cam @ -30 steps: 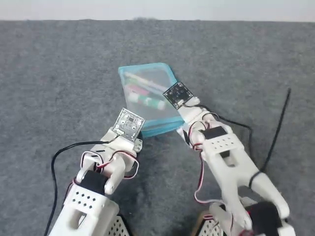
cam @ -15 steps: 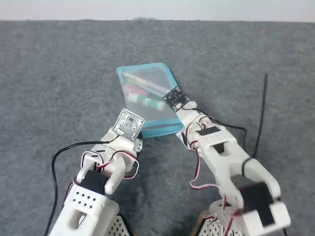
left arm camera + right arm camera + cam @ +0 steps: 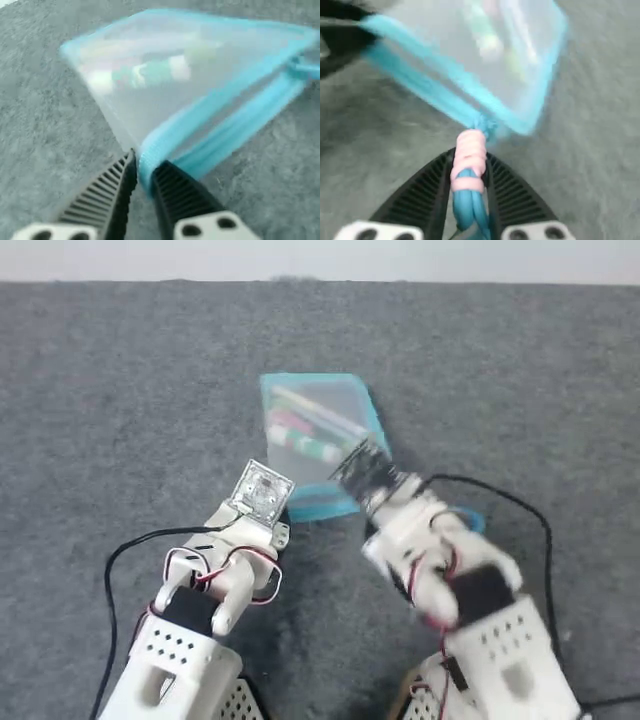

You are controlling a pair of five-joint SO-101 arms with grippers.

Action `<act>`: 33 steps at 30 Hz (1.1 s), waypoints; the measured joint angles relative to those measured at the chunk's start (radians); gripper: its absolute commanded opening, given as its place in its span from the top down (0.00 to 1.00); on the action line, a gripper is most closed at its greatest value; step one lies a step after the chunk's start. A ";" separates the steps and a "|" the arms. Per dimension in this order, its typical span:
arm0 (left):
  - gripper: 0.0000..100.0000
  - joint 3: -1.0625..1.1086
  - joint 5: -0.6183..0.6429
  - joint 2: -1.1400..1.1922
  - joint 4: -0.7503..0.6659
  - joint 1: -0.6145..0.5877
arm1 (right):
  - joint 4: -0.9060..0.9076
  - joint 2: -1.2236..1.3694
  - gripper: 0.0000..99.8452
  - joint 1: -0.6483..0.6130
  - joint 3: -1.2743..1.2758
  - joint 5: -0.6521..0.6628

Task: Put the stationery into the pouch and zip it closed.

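A clear pouch [image 3: 315,430] with blue edging lies on the grey carpet, with pens and markers [image 3: 305,435] inside it. My left gripper [image 3: 144,176] is shut on the pouch's near blue corner [image 3: 150,155]; in the high view that arm ends at the pouch's near edge [image 3: 262,492]. My right gripper [image 3: 468,170] is shut on the pink and blue zip pull [image 3: 468,160], which hangs from the pouch's zip edge [image 3: 420,75]. From above, the right arm [image 3: 400,525] sits at the pouch's near right corner.
Grey carpet [image 3: 120,390] covers the whole table, open to the left, right and beyond the pouch. Black cables [image 3: 530,530] trail beside both arms. A pale wall edge runs along the far side.
The right arm has pulled back toward its base and swung, dragging the zip pull. The pouch has turned and shifted slightly right. The left arm has held still.
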 measured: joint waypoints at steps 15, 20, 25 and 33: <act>0.99 0.002 -0.009 0.002 0.002 0.003 | 0.077 -0.044 0.71 -0.267 0.035 0.044; 0.99 0.003 0.012 0.002 0.002 -0.026 | 0.115 -0.017 0.69 -0.270 0.034 0.086; 0.99 0.003 0.017 0.002 0.003 -0.084 | 0.141 -0.017 0.72 -0.232 0.055 0.140; 0.99 0.002 0.017 0.002 0.025 -0.094 | 0.000 -0.126 0.69 -0.018 0.338 0.285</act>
